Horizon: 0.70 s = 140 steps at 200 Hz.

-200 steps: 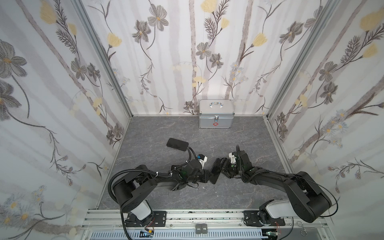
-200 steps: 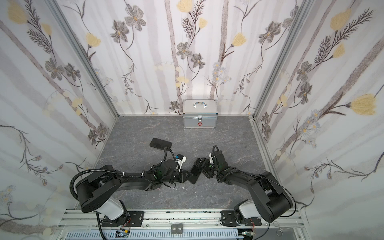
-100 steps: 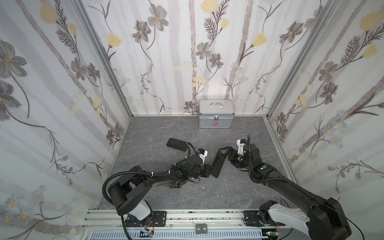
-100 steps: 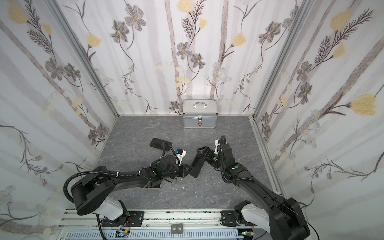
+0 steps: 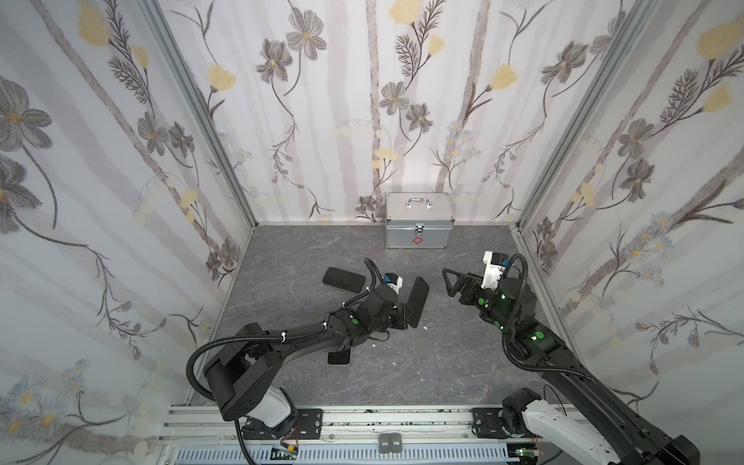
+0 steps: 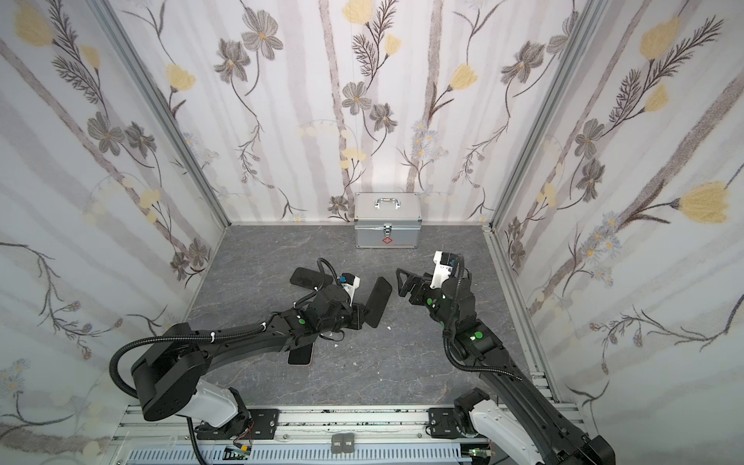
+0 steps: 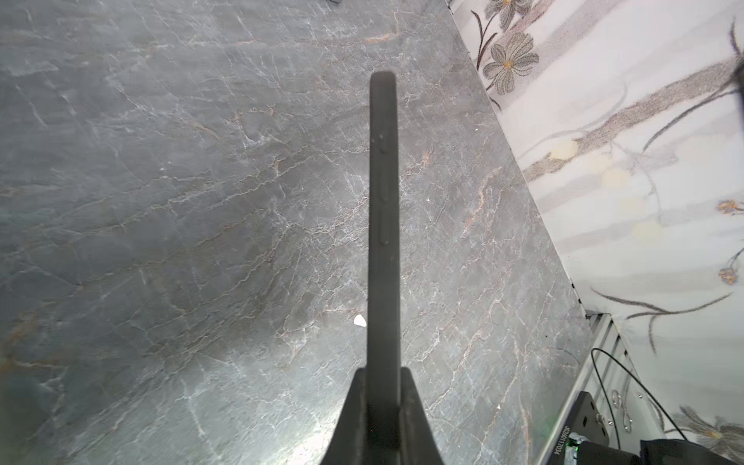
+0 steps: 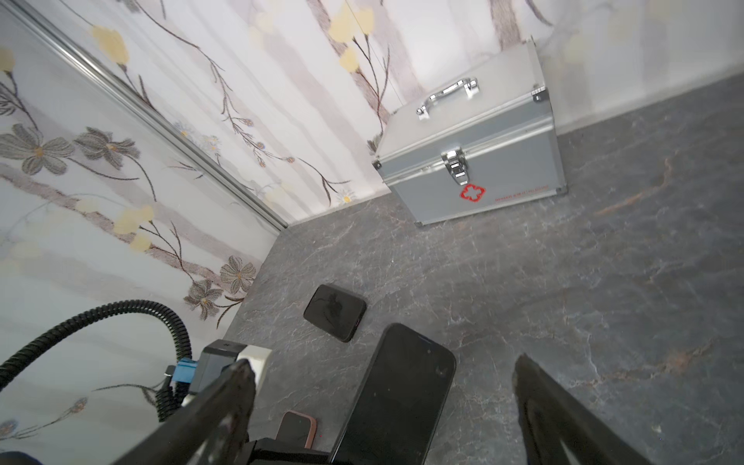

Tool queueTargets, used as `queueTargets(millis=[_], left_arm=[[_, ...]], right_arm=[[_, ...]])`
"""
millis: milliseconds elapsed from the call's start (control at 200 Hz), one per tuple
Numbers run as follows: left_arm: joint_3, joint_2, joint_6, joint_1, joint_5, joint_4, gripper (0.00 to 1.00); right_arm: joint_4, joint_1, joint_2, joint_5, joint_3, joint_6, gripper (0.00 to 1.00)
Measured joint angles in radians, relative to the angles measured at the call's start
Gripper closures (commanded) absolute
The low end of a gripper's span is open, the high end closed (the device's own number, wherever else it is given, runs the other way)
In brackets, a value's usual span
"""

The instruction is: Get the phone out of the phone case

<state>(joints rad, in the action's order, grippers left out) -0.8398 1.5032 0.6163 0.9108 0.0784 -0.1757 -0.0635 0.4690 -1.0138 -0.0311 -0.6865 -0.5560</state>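
Left gripper (image 5: 404, 318) is pinched tight on the lower end of the phone (image 5: 416, 296), holding it clear of the grey marbled surface (image 5: 402, 374), near the middle. It's a slim black slab with rounded corners. In the right wrist view, its dark glossy screen (image 8: 396, 398) has a notch at the free end. The left wrist view shows it dead edge-on: the matte black phone case (image 7: 384, 181) wraps the side, with raised button bumps along it.

In both top views the long axis runs from the gripped end at 7 o'clock to the free end at 1 o'clock, and the free end is tilted up off the surface.

Right gripper (image 5: 453, 282) is spread wide with nothing between its fingers. It sits at the phone's 3 o'clock, near but not touching, its open mouth turned toward the phone.

A second black slab (image 5: 344, 278) lies flat at the phone's 10 o'clock. A pink-rimmed handset (image 5: 338, 357) lies at 8 o'clock, partly under the left arm. A silver first-aid box (image 5: 418, 225) stands at 12 o'clock against the back wall.
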Motion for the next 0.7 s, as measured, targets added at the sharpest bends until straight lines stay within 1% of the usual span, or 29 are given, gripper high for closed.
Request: queueTargets(millis=[100,225,275,405,495,565,699], left_arm=[[0.023,-0.040,-0.011,-0.012,-0.013,0.001,1.00],[0.072,-0.098,-0.003,-0.080,0.013,0.008,1.00],[0.087,-0.127,-0.005,-0.094,0.020,0.023,1.00],[0.125,-0.233,-0.077,-0.132,0.121,0.023,1.00],[0.154,-0.306,-0.124,-0.193,0.166,0.016,1.00],[0.171,-0.356,-0.168,-0.240,0.221,0.018,1.00],[0.199,-0.450,-0.261,-0.283,0.355,0.023,1.00]], right_arm=[[0.023,-0.001,-0.001,-0.063,-0.040,0.113,0.00],[0.077,-0.002,-0.021,-0.142,-0.110,0.235,0.03],[0.099,-0.005,-0.032,-0.169,-0.137,0.274,0.03],[0.143,-0.031,-0.068,-0.262,-0.180,0.335,0.04],[0.163,-0.070,-0.101,-0.386,-0.206,0.359,0.06],[0.163,-0.093,-0.126,-0.486,-0.222,0.364,0.08],[0.155,-0.104,-0.143,-0.645,-0.230,0.366,0.11]])
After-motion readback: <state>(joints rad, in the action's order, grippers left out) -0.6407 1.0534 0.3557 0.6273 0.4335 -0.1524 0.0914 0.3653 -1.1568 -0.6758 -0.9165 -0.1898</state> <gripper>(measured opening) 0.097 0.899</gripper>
